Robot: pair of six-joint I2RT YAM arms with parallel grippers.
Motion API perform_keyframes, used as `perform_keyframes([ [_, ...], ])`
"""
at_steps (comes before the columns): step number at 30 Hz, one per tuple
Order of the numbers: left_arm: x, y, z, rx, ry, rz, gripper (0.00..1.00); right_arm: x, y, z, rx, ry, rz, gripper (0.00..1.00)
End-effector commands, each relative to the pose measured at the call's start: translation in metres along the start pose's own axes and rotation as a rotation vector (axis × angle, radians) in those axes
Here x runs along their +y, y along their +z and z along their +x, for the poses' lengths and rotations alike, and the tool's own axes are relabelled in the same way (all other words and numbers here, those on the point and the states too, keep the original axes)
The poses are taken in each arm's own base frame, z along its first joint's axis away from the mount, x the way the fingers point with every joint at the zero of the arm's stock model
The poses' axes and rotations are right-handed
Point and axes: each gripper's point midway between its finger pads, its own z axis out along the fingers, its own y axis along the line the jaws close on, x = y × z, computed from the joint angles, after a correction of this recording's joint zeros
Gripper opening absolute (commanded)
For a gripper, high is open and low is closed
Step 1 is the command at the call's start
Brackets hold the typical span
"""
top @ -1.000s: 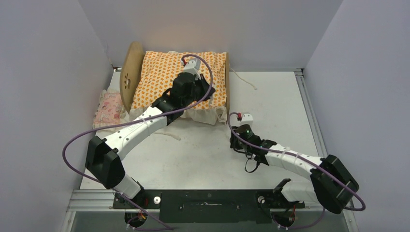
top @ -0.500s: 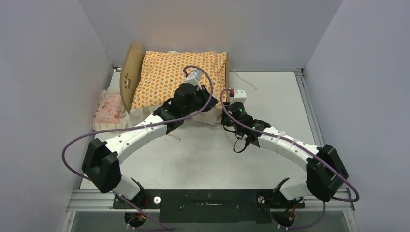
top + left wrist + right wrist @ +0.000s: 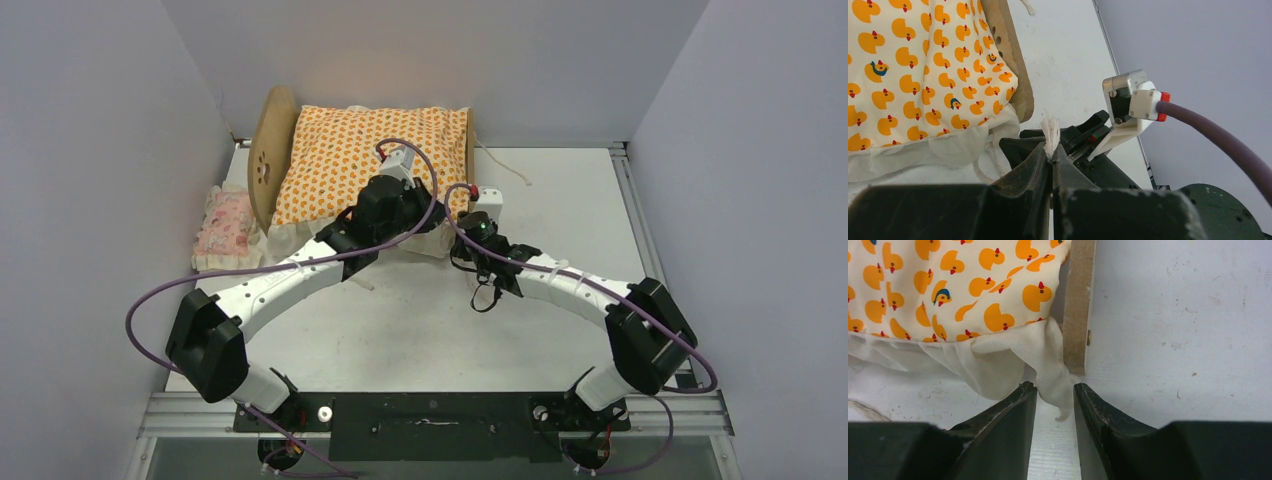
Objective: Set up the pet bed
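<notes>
The pet bed (image 3: 264,160) stands at the back left, its plywood headboard with a paw cutout on the left and its footboard (image 3: 1079,305) on the right. The duck-print cushion (image 3: 350,160) lies on the bed, its white ruffle (image 3: 1013,357) hanging over the near side. My left gripper (image 3: 1051,152) is shut on the frayed end of a white cord (image 3: 1050,134) just off the cushion's near right corner. My right gripper (image 3: 1054,396) stands open by the footboard's end, a corner of the ruffle hanging between its fingertips. In the top view the two grippers (image 3: 420,215) (image 3: 462,238) are close together.
A small pink frilled pillow (image 3: 226,226) lies on the table left of the headboard, against the left wall. Another white cord (image 3: 505,165) trails over the table right of the footboard. Grey walls enclose the table (image 3: 560,220) on three sides.
My right arm has swung from the middle of the table up to the bed's near right corner. The left gripper has moved only a little, still shut.
</notes>
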Motion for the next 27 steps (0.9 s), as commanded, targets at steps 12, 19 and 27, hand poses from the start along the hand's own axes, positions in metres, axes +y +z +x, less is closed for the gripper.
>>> perform_keyframes([
  [12,-0.016,-0.012,-0.017,-0.079,-0.009,0.066,0.00,0.072,-0.008,-0.072,-0.114,0.009,-0.293,0.05],
  [19,-0.015,-0.011,-0.016,-0.088,-0.012,0.077,0.00,0.088,0.008,-0.105,-0.145,0.061,-0.376,0.11],
  [27,-0.012,-0.004,-0.011,-0.076,-0.012,0.071,0.00,0.065,0.033,-0.095,0.011,0.087,-0.380,0.39],
])
